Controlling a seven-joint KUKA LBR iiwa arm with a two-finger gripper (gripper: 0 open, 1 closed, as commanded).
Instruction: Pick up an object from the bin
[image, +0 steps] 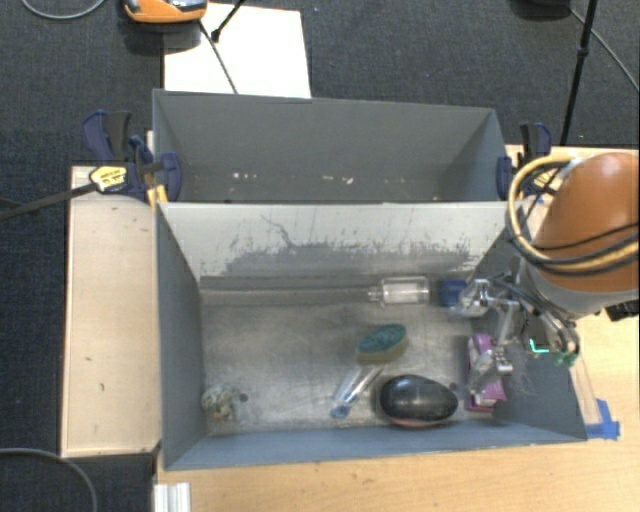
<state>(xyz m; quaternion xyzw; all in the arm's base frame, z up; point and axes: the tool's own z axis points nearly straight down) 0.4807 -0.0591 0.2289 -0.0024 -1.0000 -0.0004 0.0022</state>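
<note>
The purple-pink thing (486, 397) lay at about 4 o'clock on the floor of the bin (180, 330), close against the right wall. It was small and blocky, bright magenta with a paler upper part, and partly hidden by your gripper (498, 350), which hung right over it. Whether the gripper was open or closed on it, I could not tell. To do this step well, I judge you needed to come straight down, centre on the piece, and keep off the wall at its 3 o'clock. At its 9 o'clock, just beside it, sat a dark glossy oval (415, 400); nudging it could have spoiled the grip. A teal pad (382, 342) lay at its 10 o'clock and a clear bottle (400, 292) at 11.
</note>
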